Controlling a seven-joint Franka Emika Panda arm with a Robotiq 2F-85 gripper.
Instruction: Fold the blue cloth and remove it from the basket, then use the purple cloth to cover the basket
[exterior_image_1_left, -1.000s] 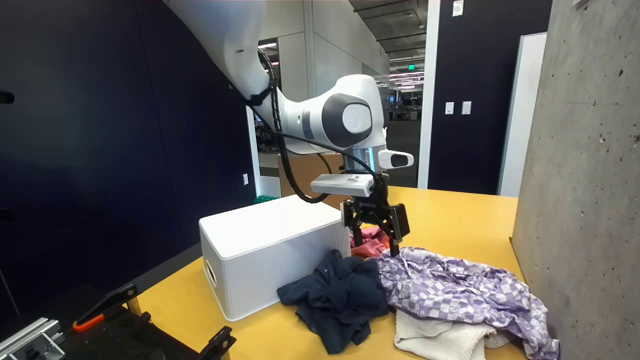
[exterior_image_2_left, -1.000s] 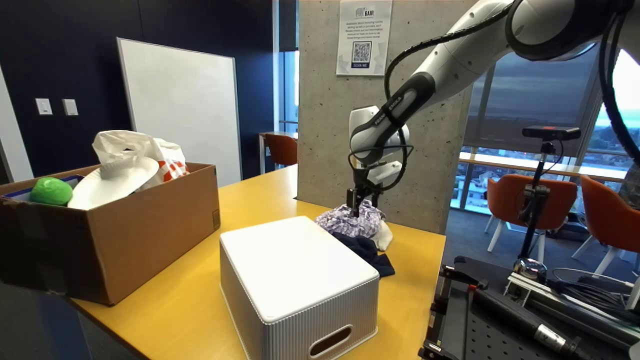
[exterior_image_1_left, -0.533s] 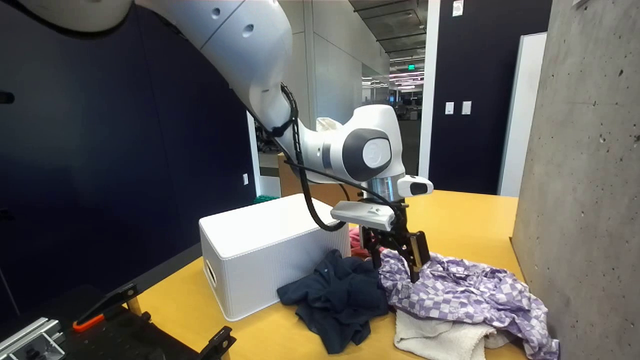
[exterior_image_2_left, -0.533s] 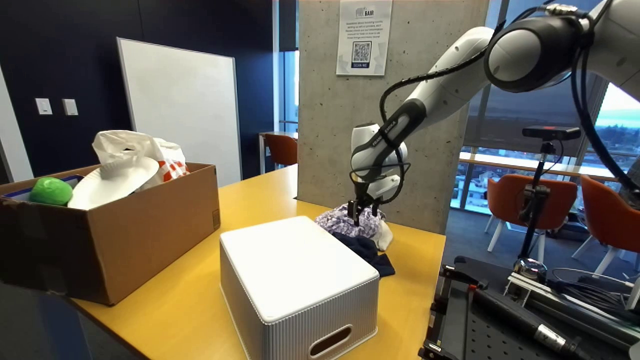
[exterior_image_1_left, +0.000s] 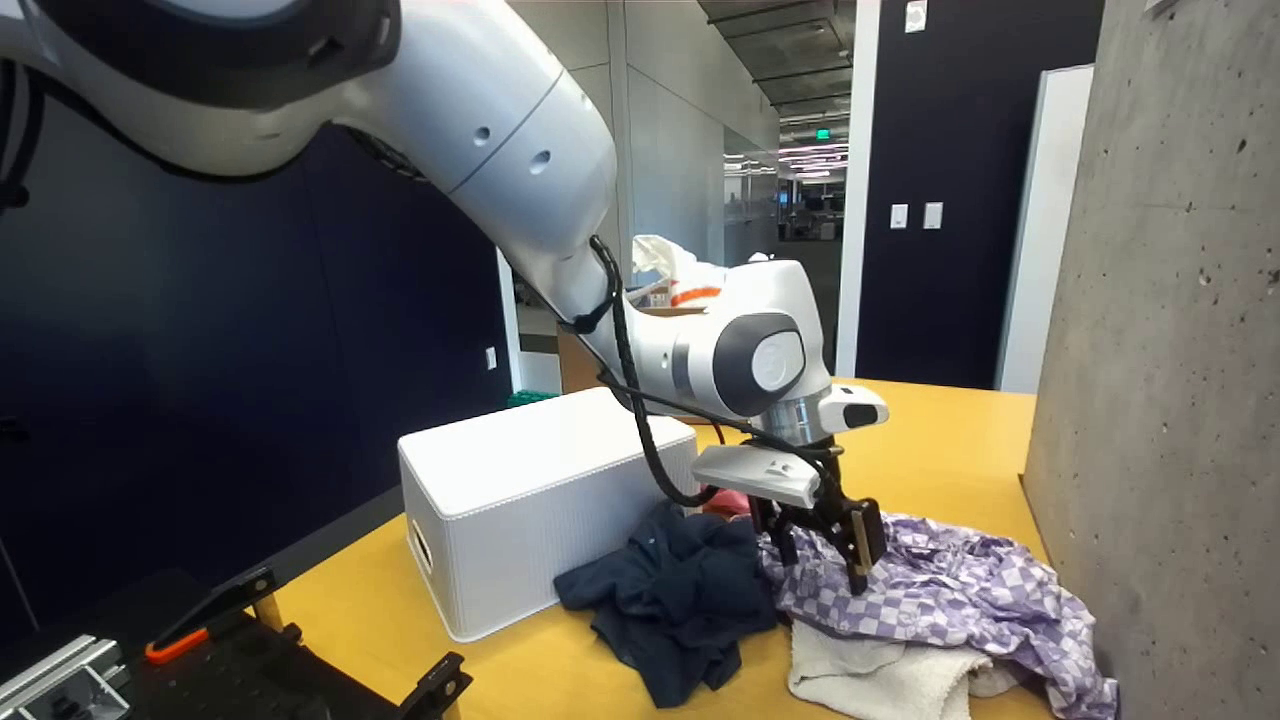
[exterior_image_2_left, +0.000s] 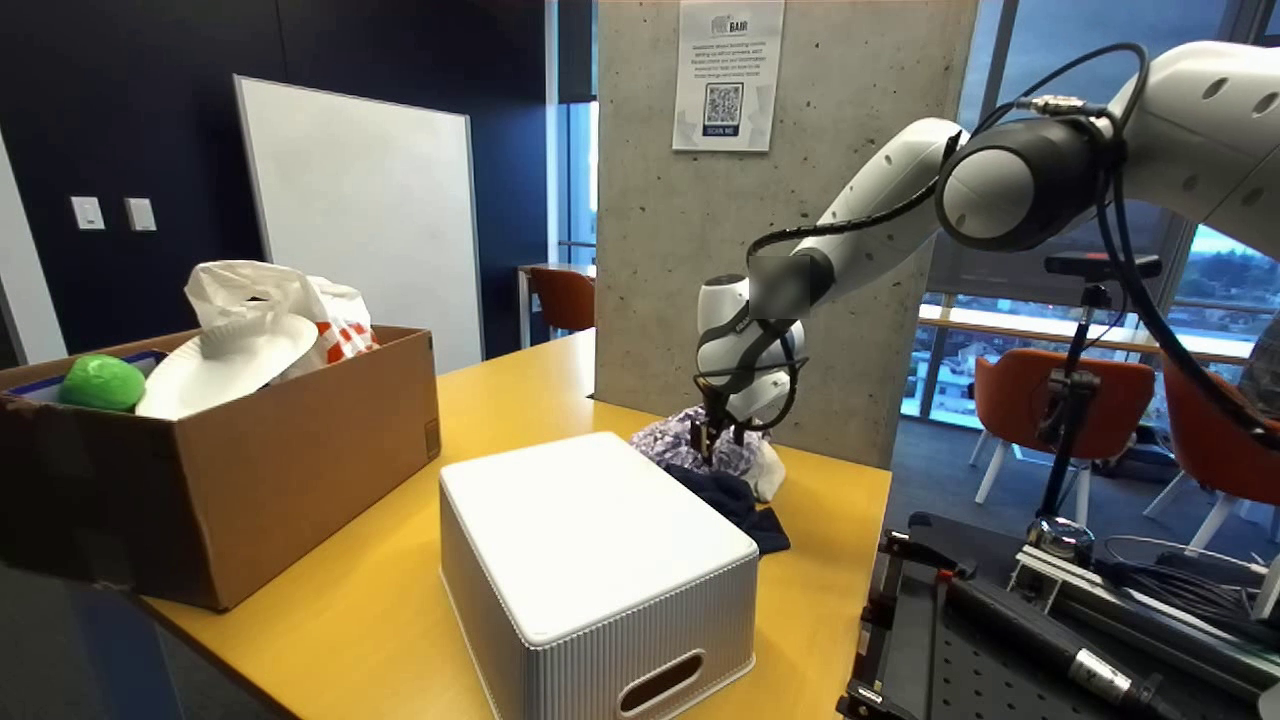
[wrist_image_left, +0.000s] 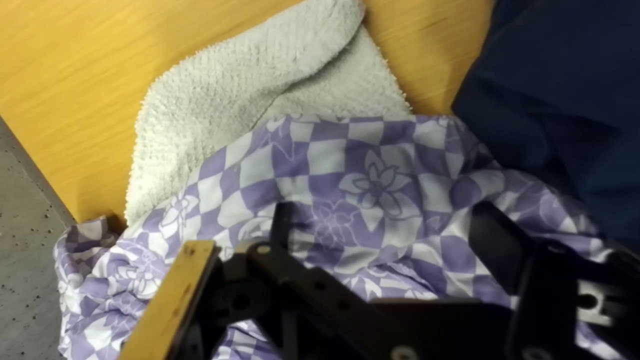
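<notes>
The purple and white checked cloth (exterior_image_1_left: 960, 590) lies crumpled on the table, partly over a white towel (exterior_image_1_left: 880, 675); it also shows in an exterior view (exterior_image_2_left: 660, 440) and the wrist view (wrist_image_left: 370, 175). My gripper (exterior_image_1_left: 823, 573) is open, with its fingertips low over the purple cloth's near-basket part. In the wrist view the spread fingers (wrist_image_left: 385, 222) have cloth beneath and between them; contact cannot be told. The dark blue cloth (exterior_image_1_left: 680, 590) lies bunched on the table between the white basket (exterior_image_1_left: 560, 535) and the purple cloth. The basket shows a flat white top in both exterior views (exterior_image_2_left: 600, 540).
A concrete pillar (exterior_image_1_left: 1150, 350) stands right beside the purple cloth. A pink-red cloth (exterior_image_1_left: 728, 502) lies behind the gripper, partly hidden. A full cardboard box (exterior_image_2_left: 320, 460) stands on the yellow table (exterior_image_2_left: 400, 600). The dark robot mount (exterior_image_2_left: 980, 640) is at the table's edge.
My gripper has come down over the purple cloth, moving down and to the right in an exterior view. Its fingers stay open. The cloths and basket have not visibly moved.
</notes>
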